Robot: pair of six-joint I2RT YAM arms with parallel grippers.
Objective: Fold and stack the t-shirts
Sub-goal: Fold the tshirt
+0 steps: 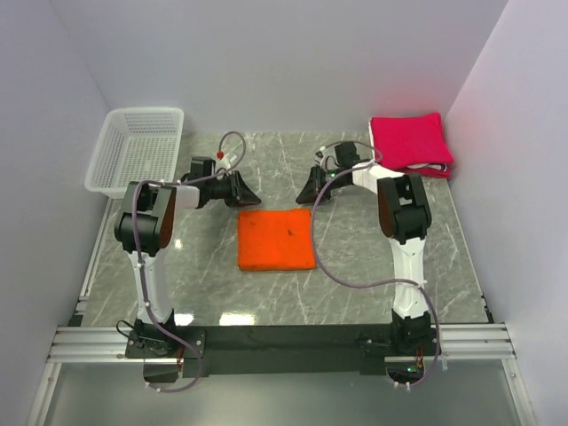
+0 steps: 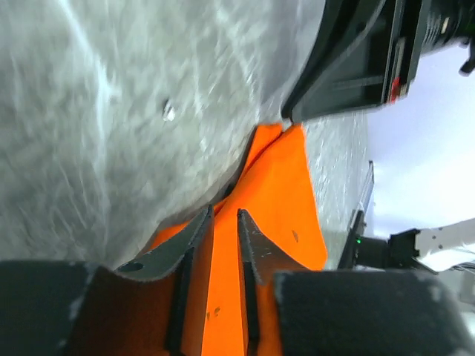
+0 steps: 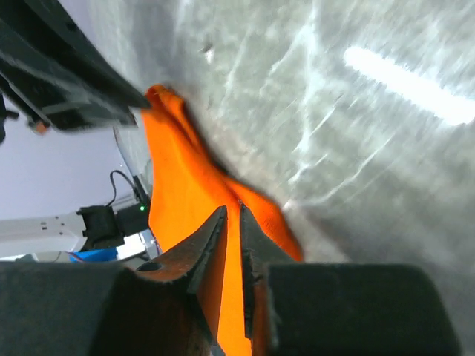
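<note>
Left gripper [image 1: 253, 199] and right gripper [image 1: 305, 196] seem slightly open, empty; the folded orange t-shirt [image 1: 276, 240] next needs carrying to the far-right-corner crimson stack [image 1: 410, 142].

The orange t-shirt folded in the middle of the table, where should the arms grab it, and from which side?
Grip its two far corners, one per arm, coming in low from the far side, where the left gripper and right gripper sit. The orange t-shirt lies flat as a layered rectangle, so jaws pinching all layers at the edge likely keep the fold.

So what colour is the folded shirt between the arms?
The shirt is bright orange; top view.
</note>
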